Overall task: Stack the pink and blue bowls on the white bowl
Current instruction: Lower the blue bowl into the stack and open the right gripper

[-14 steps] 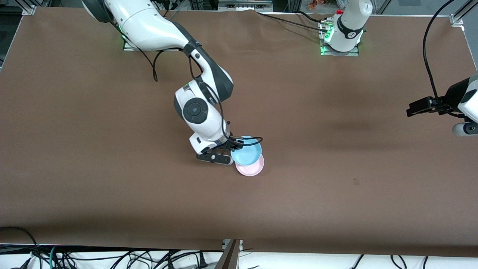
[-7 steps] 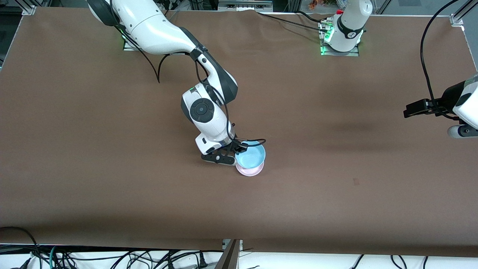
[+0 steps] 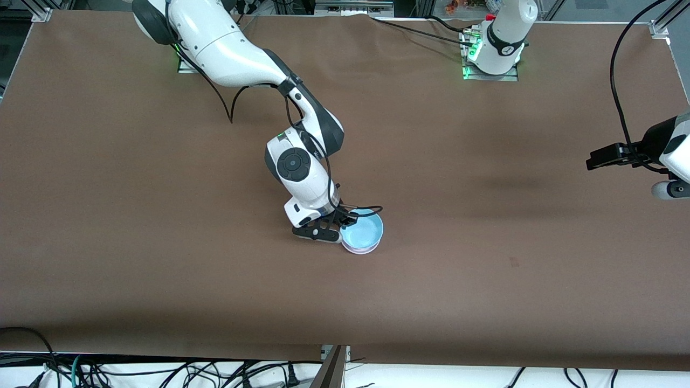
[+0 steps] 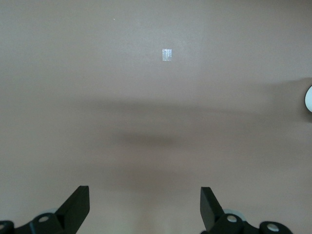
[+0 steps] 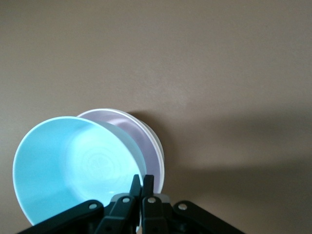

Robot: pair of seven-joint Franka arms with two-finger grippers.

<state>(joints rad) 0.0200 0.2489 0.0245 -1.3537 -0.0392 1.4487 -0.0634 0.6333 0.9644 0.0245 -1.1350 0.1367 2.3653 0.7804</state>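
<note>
My right gripper (image 3: 345, 225) is shut on the rim of the light blue bowl (image 3: 365, 231) and holds it tilted, low over the pink bowl (image 3: 360, 250), of which only a thin edge shows there. In the right wrist view the fingers (image 5: 141, 183) pinch the blue bowl's (image 5: 73, 161) rim. The pink bowl (image 5: 141, 134) lies under it, nested in the white bowl, whose rim (image 5: 160, 152) peeks out below. My left gripper (image 3: 668, 188) waits open and empty in the air at the left arm's end of the table, with nothing between its fingers (image 4: 144, 209).
The brown table cover (image 3: 161, 242) is bare around the bowls. A small tape mark (image 3: 513, 262) lies toward the left arm's end, also in the left wrist view (image 4: 166, 55). Cables (image 3: 161, 372) hang below the table edge nearest the camera.
My right gripper has carried the blue bowl down and toward the camera, so it now covers nearly all of the pink bowl. The left arm has barely moved.
</note>
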